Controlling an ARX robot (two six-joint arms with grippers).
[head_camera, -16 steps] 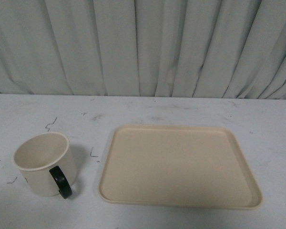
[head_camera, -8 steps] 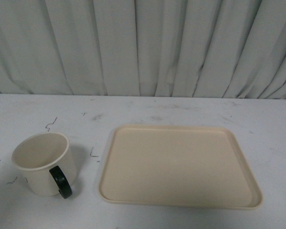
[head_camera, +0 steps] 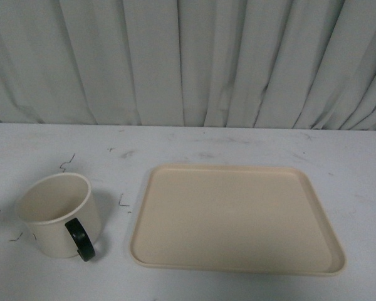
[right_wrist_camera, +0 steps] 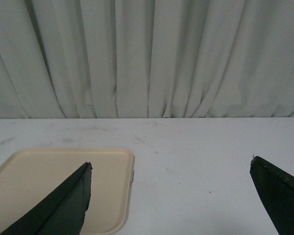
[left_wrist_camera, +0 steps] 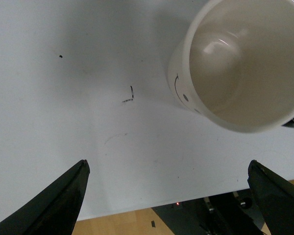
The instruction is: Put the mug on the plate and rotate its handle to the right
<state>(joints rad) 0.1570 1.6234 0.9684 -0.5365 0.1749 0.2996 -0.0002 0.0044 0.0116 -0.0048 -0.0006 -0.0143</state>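
The dark tapered fingers (left_wrist_camera: pixel 59 200) of the left gripper (left_wrist_camera: pixel 167 161) are held wide apart over the scuffed white desk (left_wrist_camera: pixel 88 73), gripping nothing. The right gripper (right_wrist_camera: pixel 170 161) is likewise spread and empty. The smooth cream cylindrical mug (head_camera: pixel 59 216), glossy black loop handle (head_camera: pixel 81 240) toward the camera, is stood at the front frame's lower left, beside the flat beige round-cornered plate (head_camera: pixel 238 216) but apart from it. Its drawn face (left_wrist_camera: pixel 179 88) is only partly shown.

You have the mug (head_camera: pixel 57 213) standing on the table (head_camera: pixel 207 144) at the near left, apart from the plate (head_camera: pixel 235 216), which lies to its right. Its handle (head_camera: pixel 81 239) points toward you, slightly right. Behind both, a curtain (head_camera: pixel 188 63) hangs along the table's far edge.
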